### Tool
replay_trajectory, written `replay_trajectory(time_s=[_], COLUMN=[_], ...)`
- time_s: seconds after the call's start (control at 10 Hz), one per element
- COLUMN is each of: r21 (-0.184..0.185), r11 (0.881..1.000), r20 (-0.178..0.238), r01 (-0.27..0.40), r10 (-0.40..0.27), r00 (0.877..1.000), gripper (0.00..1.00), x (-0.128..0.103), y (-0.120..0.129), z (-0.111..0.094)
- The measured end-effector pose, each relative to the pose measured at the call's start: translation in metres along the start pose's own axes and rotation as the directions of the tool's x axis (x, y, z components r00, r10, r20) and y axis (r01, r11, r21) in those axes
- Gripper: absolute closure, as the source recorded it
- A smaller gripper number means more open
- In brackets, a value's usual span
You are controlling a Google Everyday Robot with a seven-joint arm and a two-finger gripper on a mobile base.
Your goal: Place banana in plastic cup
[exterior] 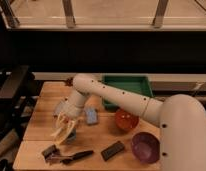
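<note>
Gripper (64, 129) hanging over table (36, 125) w/ fingers clamped on banana (61, 131), risking slip or missing cup, cup not identifiable.

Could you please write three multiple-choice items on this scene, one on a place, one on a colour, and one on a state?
1. Where is the gripper?
A. Over the left part of the wooden table
B. Inside the green tray
C. Above the purple bowl

2. What colour is the bowl nearest the table's right front corner?
A. Green
B. Purple
C. White

3. Where is the banana?
A. Lying in the orange bowl
C. Lying in the green tray
B. At the gripper, hanging from it

Answers:
1 A, the arm reaches down to the table's left side.
2 B, it sits in front of the orange bowl.
3 B, its yellow shape hangs at the gripper's tip, away from the green tray.
</note>
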Motion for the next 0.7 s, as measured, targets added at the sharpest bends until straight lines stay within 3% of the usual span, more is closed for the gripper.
replay_trajectory(time_s=[0.4,0.7], r21=[0.028,0.086], r11=[1.0,0.996], r20=[-0.089,-0.169], r01=[-0.01,-0.028], r10=[0.013,0.042], r00=[0.996,0.985], gripper=[0.2,0.2], x=[0.006,0.029], y=[0.0,-0.01], z=[-0.04,-0.098])
